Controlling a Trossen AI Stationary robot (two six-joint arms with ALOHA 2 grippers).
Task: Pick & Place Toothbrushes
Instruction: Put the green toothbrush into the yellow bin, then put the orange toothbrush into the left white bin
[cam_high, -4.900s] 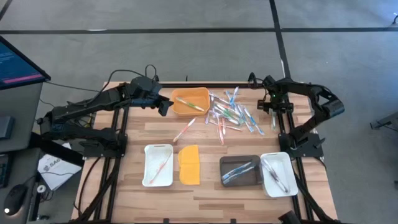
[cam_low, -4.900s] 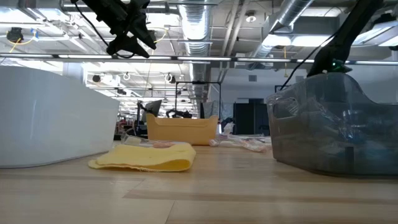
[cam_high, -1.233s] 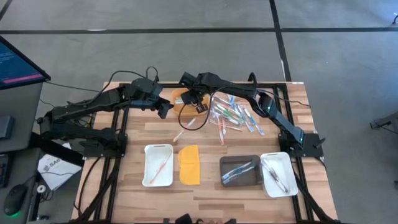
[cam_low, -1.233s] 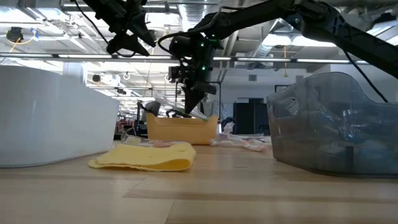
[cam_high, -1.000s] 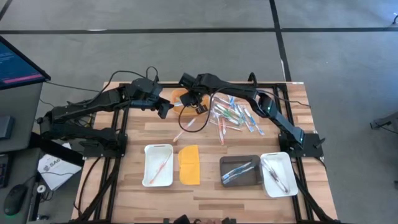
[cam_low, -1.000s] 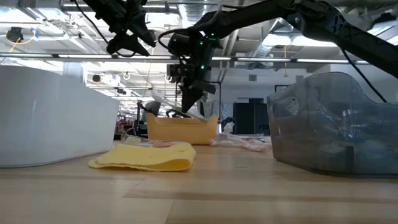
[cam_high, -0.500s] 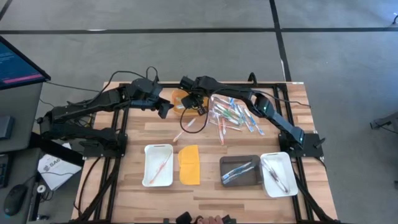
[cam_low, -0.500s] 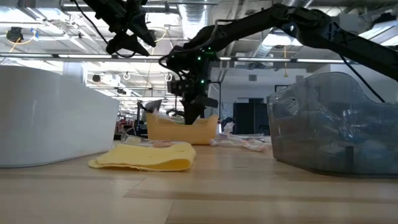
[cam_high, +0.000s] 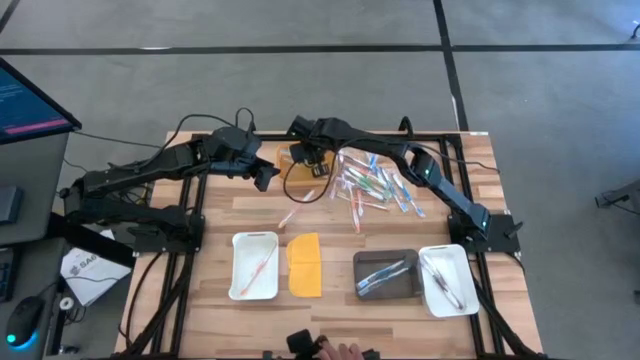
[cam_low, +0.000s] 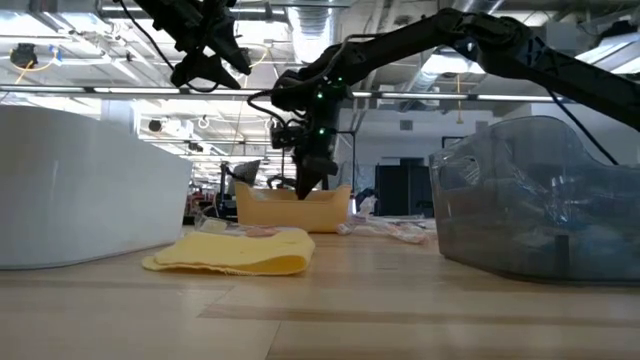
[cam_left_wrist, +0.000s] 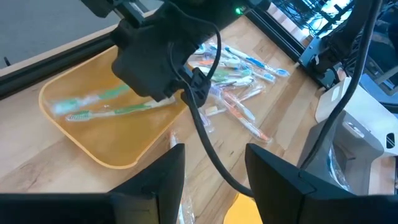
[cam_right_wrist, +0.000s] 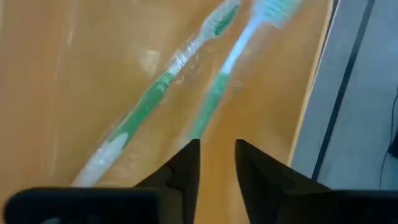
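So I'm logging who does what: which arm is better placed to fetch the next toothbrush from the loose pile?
Probably right: the right gripper is over the orange tray, beside the loose pile; the left gripper hangs farther off.

The high view looks straight down on the whole table (cam_high: 330, 225). The low view sits at tabletop level, facing across it into the room. The right wrist view peers close into the orange tray (cam_right_wrist: 93, 74) just beyond its jaws; the left wrist view sees that tray (cam_left_wrist: 112, 134) from farther off.
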